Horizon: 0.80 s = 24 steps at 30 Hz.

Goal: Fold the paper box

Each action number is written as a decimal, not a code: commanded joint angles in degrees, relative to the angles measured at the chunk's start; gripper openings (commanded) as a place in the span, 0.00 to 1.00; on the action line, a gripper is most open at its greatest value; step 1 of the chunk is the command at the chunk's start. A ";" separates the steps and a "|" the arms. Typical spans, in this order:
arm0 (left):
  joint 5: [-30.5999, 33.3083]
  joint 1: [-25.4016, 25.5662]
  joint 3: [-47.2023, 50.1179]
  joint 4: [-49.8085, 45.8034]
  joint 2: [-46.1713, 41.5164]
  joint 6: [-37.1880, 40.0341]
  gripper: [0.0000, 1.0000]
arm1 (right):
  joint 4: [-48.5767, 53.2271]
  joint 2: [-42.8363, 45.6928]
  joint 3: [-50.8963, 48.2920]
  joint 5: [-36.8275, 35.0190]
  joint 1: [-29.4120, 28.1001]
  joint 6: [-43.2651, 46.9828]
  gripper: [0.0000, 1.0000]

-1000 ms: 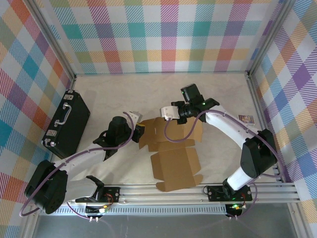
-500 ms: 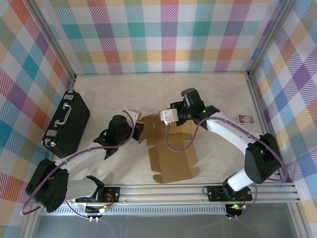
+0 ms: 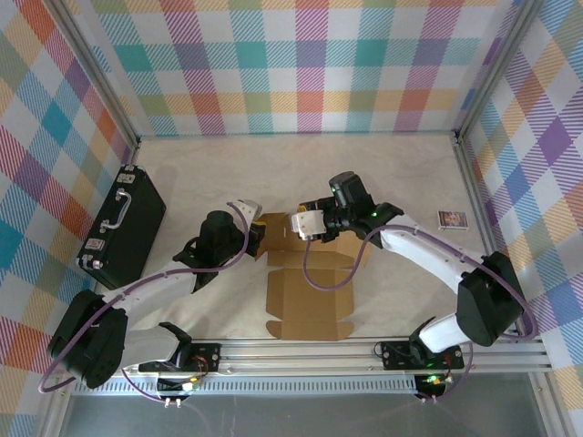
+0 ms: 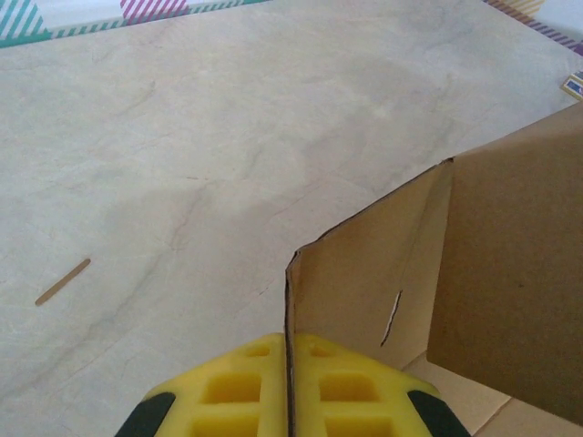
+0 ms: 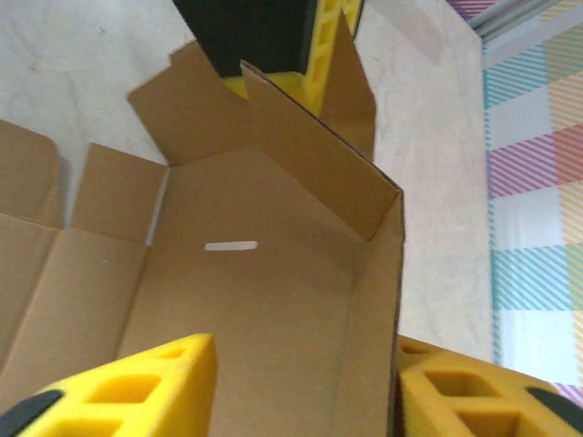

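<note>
Moved: paper box has swung square since the earlier top view. Its flat panel, then skewed toward lower right, now runs straight toward the bottom edge. Right gripper has barely moved, but its jaws have gone from closed to parted.
Box position: middle of the table, between the two grippers, with raised walls at the upper end and a flat flapped panel at the lower end.
Long axis: up-down in the top view. Walled end points to the top of the frame, loose panel to the arm bases.
Left gripper: pressed together on the thin edge of a standing flap at the box's upper left corner.
Right gripper: spread, gripping nothing. A side wall stands in the gap, just beside the right-hand finger; the other finger sits well apart, over the box floor.
Key relation: the walled end lies directly under and ahead of the right claw, at upper centre of the top view. The right arm is nearer that wall, while the left arm anchors the opposite corner.
Judgement: the next move likely turns on that wall. The flat panel lies away from both claws, not yet folded.
</note>
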State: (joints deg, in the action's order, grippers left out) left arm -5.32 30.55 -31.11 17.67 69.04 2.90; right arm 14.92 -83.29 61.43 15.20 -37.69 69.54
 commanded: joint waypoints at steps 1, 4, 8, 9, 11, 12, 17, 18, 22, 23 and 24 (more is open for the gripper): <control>0.94 -0.25 -1.23 3.31 -0.21 1.61 0.00 | 6.90 1.80 2.88 4.19 -0.34 -5.10 0.51; 1.43 -0.25 -1.56 3.50 0.46 1.59 0.00 | 10.46 2.31 4.72 5.80 -0.32 -7.61 0.56; 1.42 -0.22 -1.63 3.71 1.01 2.93 0.00 | 16.08 2.92 10.29 9.70 0.30 -18.74 0.76; 1.30 -0.23 -1.67 3.69 1.13 3.34 0.00 | 18.91 2.51 12.98 11.00 0.73 -22.13 0.80; 0.93 -0.28 -1.60 3.68 1.12 3.95 0.00 | 27.94 1.16 19.68 14.48 0.95 -23.95 0.85; 0.88 -0.30 -1.50 3.75 1.03 4.12 0.00 | 31.45 0.65 22.66 15.17 0.94 -25.34 0.86; 0.11 -0.24 -0.96 4.26 0.34 5.14 0.00 | 42.71 -2.89 34.02 15.51 2.81 -32.50 0.86; -0.09 -0.23 -0.96 4.21 0.31 5.26 0.00 | 43.33 -3.72 35.26 15.20 3.53 -34.13 0.85; 0.17 -0.23 -0.63 4.08 -0.48 5.54 0.00 | 44.18 -9.41 42.11 7.98 6.78 -44.66 0.76; 0.43 -0.22 -0.46 4.09 -0.65 5.54 0.00 | 44.25 -11.08 43.68 5.59 7.05 -48.02 0.76; 0.60 -0.24 -0.42 4.10 -0.75 5.54 0.00 | 44.32 -12.28 44.74 4.32 7.17 -49.66 0.75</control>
State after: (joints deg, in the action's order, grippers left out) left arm -4.89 30.55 -31.11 19.77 69.87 7.16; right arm 54.52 -91.66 103.50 24.18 -31.44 30.26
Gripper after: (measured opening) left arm 0.063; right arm 0.759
